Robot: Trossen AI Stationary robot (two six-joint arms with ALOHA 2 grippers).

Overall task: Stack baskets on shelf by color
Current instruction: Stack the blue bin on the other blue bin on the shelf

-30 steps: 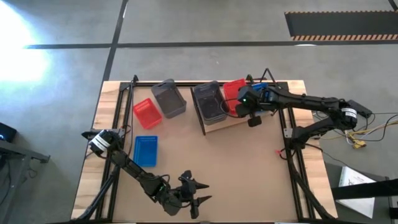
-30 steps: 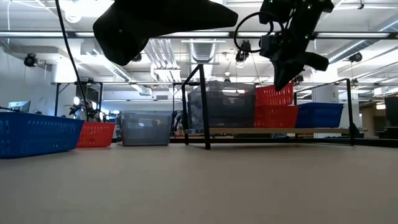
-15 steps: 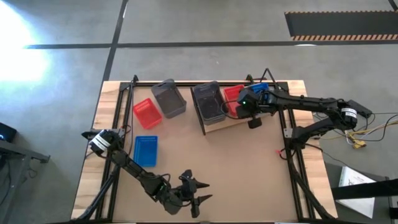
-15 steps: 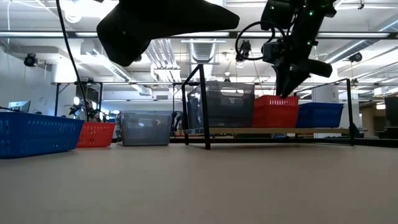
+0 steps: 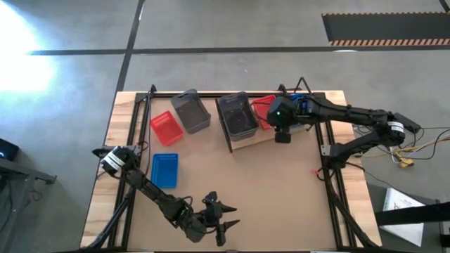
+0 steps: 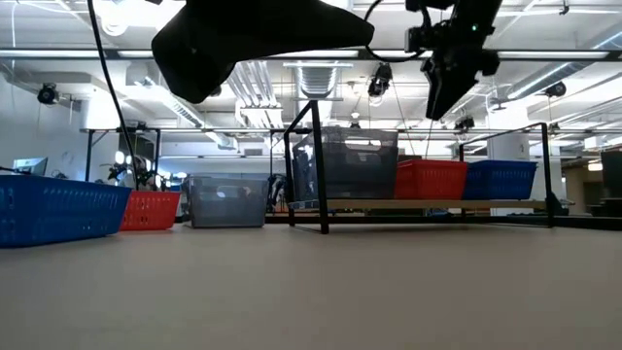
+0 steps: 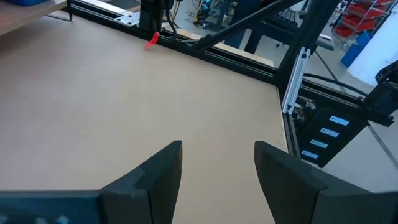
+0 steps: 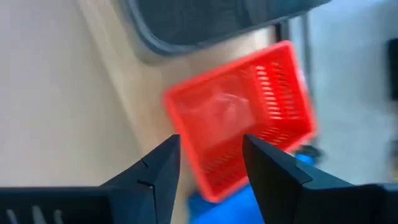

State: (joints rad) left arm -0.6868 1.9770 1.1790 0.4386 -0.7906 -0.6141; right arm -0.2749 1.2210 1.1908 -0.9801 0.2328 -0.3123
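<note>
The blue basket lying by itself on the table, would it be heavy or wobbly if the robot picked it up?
Probably light: the blue basket looks like thin plastic mesh and nothing shows inside it. It should stay fairly stiff, since its walls hold a neat rectangle. It sits flat on the table, so it seems unlikely to roll, though a push might slide it.

Site: industrial lab/workshop. Evidence: exposed ceiling w/ silver ventilation ducts (image 6: 316, 76) and strip lights, polished grey concrete floor w/ black tape lines (image 5: 211, 50), yellow-black hazard-striped mat (image 5: 383, 28) far right, red storage bins on racks (image 7: 367, 15).
</note>
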